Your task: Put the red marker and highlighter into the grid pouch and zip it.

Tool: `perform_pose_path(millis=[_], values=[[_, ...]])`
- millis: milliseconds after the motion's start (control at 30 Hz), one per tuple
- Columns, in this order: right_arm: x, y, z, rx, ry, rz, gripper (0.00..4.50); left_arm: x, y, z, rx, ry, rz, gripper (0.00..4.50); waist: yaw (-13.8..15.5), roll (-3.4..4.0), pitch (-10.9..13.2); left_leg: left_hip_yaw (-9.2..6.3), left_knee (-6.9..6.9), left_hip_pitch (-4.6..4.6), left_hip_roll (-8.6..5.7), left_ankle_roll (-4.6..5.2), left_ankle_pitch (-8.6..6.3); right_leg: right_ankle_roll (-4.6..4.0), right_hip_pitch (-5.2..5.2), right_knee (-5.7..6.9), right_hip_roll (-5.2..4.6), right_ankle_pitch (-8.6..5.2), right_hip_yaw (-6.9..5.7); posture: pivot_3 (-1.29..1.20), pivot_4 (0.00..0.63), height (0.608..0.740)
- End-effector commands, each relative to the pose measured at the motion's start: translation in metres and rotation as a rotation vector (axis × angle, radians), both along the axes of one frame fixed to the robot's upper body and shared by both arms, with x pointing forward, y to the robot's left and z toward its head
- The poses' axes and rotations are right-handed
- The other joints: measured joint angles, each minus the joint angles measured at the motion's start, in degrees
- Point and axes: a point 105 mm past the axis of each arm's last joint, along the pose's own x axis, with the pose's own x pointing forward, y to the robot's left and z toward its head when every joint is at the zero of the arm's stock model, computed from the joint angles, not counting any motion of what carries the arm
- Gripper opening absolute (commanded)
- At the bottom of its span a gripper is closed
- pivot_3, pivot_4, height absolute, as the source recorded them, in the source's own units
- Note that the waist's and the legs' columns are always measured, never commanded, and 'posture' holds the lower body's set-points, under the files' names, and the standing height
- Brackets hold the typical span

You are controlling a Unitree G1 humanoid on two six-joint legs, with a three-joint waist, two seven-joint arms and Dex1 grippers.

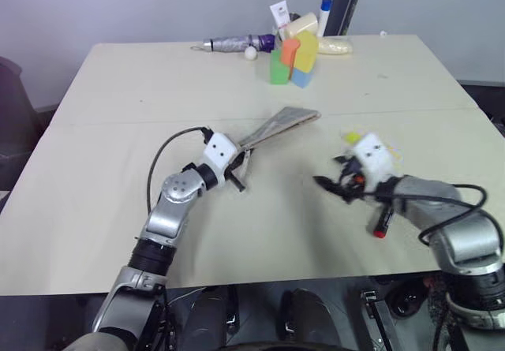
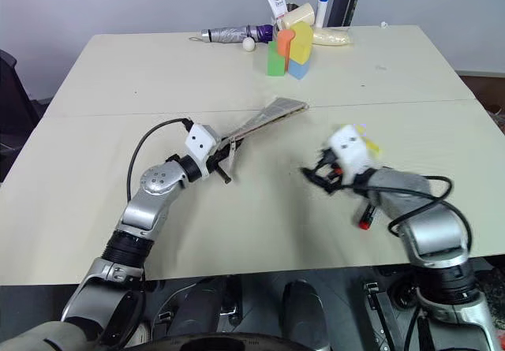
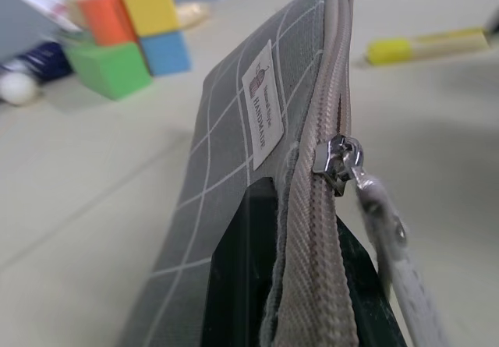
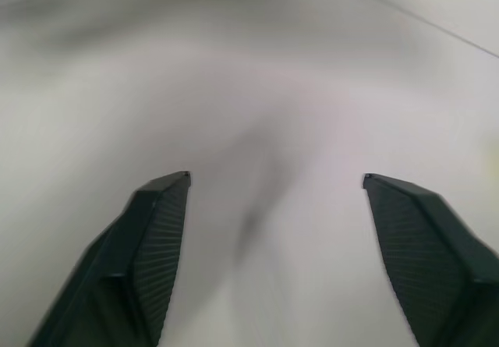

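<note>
Grid pouch (image 3: pixel 234 160): flat grey fabric, white grid lines, held on edge at table centre, long axis running toward two o'clock.
Zipper pull (image 3: pixel 337 162): metal, seen from left wrist.
Left gripper (image 1: pixel 237 173): clenched on pouch end.
Right gripper (image 4: pixel 273 207): released, over bare table.
Highlighter (image 3: pixel 425 44): chunky yellow, beyond pouch.
Red marker (image 1: pixel 383 223): under right arm.

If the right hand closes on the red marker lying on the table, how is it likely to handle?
The red marker looks slim and round, so it would probably roll if nudged sideways. It seems rigid and light, so it should lift without bending. Its smooth barrel may slip or pivot between the right hand's fingers unless gripped near its middle.
</note>
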Motion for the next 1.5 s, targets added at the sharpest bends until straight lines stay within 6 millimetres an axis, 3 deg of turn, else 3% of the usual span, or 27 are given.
perform_pose_path(millis=[33,267,467,600,700,800,833,933,1067,1233,1500], values=[[0.004,-0.032,0.011,-0.002,-0.072,-0.139,3.38,-0.001,-0.009,0.006,0.000,-0.037,-0.036,0.00,-0.1,0.00,0.0,0.00,0.00,-0.01,0.00,0.00,0.00,0.00,-0.02,0.00,0.00,0.00,0.00,0.00,0.150,0.740],[0.030,-0.060,0.006,0.012,-0.119,-0.229,3.38,0.000,-0.016,0.006,-0.006,-0.038,-0.046,0.00,-0.2,0.01,0.0,0.02,0.02,0.01,0.02,0.01,0.01,0.00,-0.01,0.02,0.04,0.00,0.01,0.00,0.150,0.740],[0.051,-0.061,-0.010,0.117,-0.049,-0.220,3.38,-0.002,-0.011,0.009,-0.013,-0.050,-0.020,0.00,-0.2,0.01,0.0,0.03,0.02,0.01,0.02,0.02,0.01,0.01,0.01,0.03,0.05,0.00,0.01,0.00,0.150,0.740],[0.055,-0.057,-0.023,0.185,0.031,-0.204,3.38,-0.003,-0.004,0.010,-0.018,-0.054,0.016,0.00,-0.2,0.01,0.0,0.03,0.02,0.01,0.02,0.02,0.01,0.00,0.02,0.04,0.05,0.00,0.00,0.00,0.150,0.740],[0.055,-0.056,-0.027,0.202,0.055,-0.195,2.50,-0.004,-0.001,0.010,-0.028,-0.050,0.035,0.00,-0.3,0.01,0.0,0.03,0.02,0.05,0.03,0.02,0.01,0.01,0.06,0.03,0.05,0.00,0.01,0.00,0.150,0.740],[0.054,-0.054,-0.027,0.213,0.060,-0.186,0.97,-0.005,0.000,0.010,-0.034,-0.045,0.041,0.00,-0.3,0.01,0.0,0.03,0.02,0.07,0.05,0.01,0.01,0.01,0.07,0.04,0.05,0.00,0.01,0.00,0.150,0.740],[0.053,-0.053,-0.026,0.212,0.059,-0.180,0.87,-0.005,0.000,0.010,-0.035,-0.044,0.041,0.00,-0.3,0.01,0.0,0.03,0.02,0.08,0.05,0.01,0.01,0.01,0.07,0.04,0.04,0.00,0.01,0.00,0.150,0.740],[0.046,-0.045,-0.014,0.141,0.031,-0.112,0.88,-0.004,-0.001,0.010,-0.035,-0.040,0.040,0.00,-0.2,0.02,0.0,0.03,0.02,0.08,0.05,0.01,0.01,0.01,0.07,0.04,0.04,0.00,0.01,0.00,0.150,0.740],[0.022,-0.023,0.009,-0.005,-0.029,0.071,0.88,0.000,-0.001,0.011,-0.032,-0.040,0.034,0.00,-0.1,0.05,0.0,0.03,0.01,0.01,0.05,0.04,-0.01,0.01,0.03,0.00,0.01,0.00,0.01,0.00,0.150,0.740],[-0.008,0.005,0.032,-0.001,-0.058,0.243,0.88,0.003,-0.005,0.012,-0.030,-0.044,0.019,0.00,-0.1,0.02,0.0,0.00,0.02,0.04,0.06,0.04,-0.02,0.01,0.04,-0.01,0.02,0.00,0.00,0.00,0.150,0.740],[-0.005,0.025,0.046,0.028,-0.086,0.278,0.88,0.003,-0.010,0.015,-0.034,-0.055,0.000,0.00,-0.1,-0.01,0.0,-0.03,0.02,0.01,0.05,0.03,-0.02,0.00,0.04,-0.06,-0.02,0.00,-0.01,0.00,0.150,0.740]])
